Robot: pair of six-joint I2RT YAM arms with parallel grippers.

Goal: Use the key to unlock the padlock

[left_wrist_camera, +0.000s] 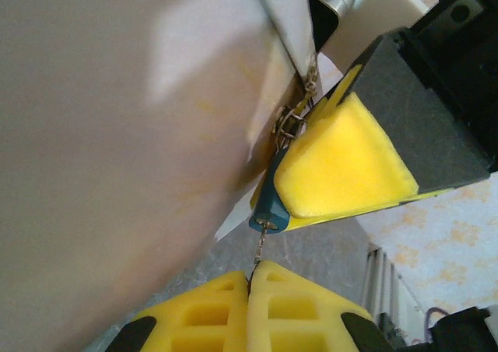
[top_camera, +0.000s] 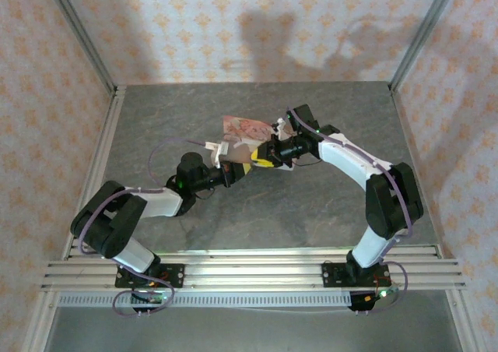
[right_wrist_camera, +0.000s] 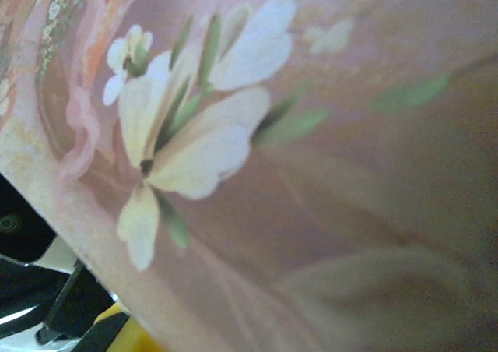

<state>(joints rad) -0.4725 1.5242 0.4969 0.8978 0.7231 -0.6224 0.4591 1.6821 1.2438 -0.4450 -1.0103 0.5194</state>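
Left tool (left_wrist_camera: 250,280) is clenched, its two yellow pads pressed together on the near end of the key (left_wrist_camera: 260,247). The key's thin shaft rises from the seam between them to the lower end of the padlock (left_wrist_camera: 268,209); how far the tip sits inside cannot be told. The teal padlock hangs just beside the tin (left_wrist_camera: 117,134), at its front edge, with its silvery shackle running up to the small metal hasp (left_wrist_camera: 289,122) on that edge. Right tool (top_camera: 263,161) grasps the padlock: seen from the left wrist, its broad yellow pad (left_wrist_camera: 342,165) lies flat against the padlock's side, on the side away from the tin. From above, both tools meet at the tin's near edge, the left arm reaching in from the near left of the tin and the right arm curving round from its right. The tin sits tilted near the middle of the grey counter (top_camera: 311,212). From the right wrist, the tin's pink lid shows a pale flower with green leaves, close and blurred.
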